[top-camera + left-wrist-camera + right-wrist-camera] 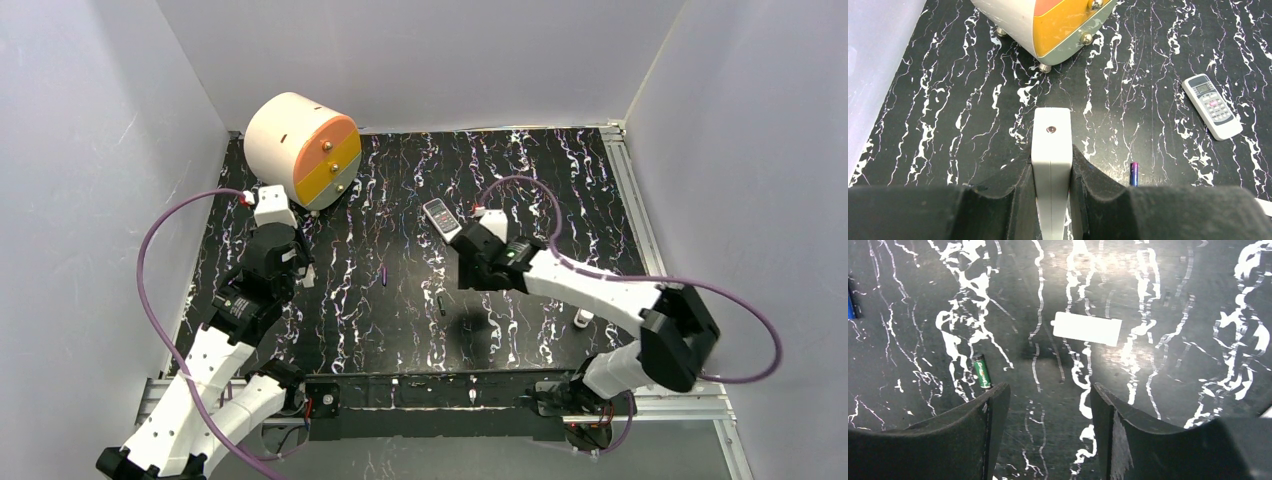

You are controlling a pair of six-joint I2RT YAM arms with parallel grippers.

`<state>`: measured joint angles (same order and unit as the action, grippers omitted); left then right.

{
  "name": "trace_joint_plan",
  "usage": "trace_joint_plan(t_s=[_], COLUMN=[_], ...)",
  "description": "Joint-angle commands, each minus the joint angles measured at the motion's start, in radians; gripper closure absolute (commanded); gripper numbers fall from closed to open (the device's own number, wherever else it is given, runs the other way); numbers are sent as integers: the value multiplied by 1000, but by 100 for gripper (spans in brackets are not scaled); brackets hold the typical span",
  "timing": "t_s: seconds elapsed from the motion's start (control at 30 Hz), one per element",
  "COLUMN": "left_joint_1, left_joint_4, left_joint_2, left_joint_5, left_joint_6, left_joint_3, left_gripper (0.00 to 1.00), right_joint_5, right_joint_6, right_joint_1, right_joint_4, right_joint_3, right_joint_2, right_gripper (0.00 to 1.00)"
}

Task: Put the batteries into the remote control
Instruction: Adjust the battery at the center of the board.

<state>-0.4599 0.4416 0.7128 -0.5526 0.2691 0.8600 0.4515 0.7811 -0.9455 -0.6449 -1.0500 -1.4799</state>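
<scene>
at the near edge a rail (680, 405) carries both arm bases. from it a black mat (540, 170) veined in white runs to white walls (420, 50) that close the left, right and far sides. the left gripper (1050, 167) is clamped on a white remote (1050, 135), held on edge. the right gripper (1050, 405) hangs over mid-mat, fingers apart, nothing between them. a green battery (981, 371) lies on the mat just beside one finger, a white plate (1087, 328) flat beyond. a purple battery (385, 272) lies loose between the arms. farther off, a second remote (441, 218) lies face up. in the far left corner sits a cream drum (290, 135) with an orange and yellow face.
</scene>
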Motion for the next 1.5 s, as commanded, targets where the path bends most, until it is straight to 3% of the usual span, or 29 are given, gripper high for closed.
trace_joint_plan(t_s=[0.0,0.1,0.2,0.37,0.53,0.9,1.17,1.33,1.47], left_joint_1=[1,1,1,1,1,1,1,1,1], left_joint_4=[-42,-51,-62,-62,-62,-54,-56,-48,-46], left_joint_2=[8,9,7,-1,-26,-63,-99,-112,-121], left_joint_5=[9,8,1,-33,-90,-69,-63,-54,-61], left_joint_6=[4,5,-1,-1,-2,4,7,12,11], left_joint_3=[8,2,-5,-10,-18,-11,-10,-6,-6], left_gripper=[100,100,100,100,100,100,100,100,100], right_joint_5=[15,-12,-108,-301,-332,-179,-24,58,22], right_joint_6=[-12,-32,-97,-331,-452,-236,-68,-15,-21], right_joint_1=[51,80,84,83,56,-49,-115,-119,-119], right_joint_4=[47,56,137,186,68,20,-112,-115,-99], right_joint_3=[91,135,155,52,-108,-229,-315,-300,-289], right_joint_2=[136,174,174,67,-120,-284,-404,-380,-401], right_gripper=[34,45,49,39,34,38,55,53,51])
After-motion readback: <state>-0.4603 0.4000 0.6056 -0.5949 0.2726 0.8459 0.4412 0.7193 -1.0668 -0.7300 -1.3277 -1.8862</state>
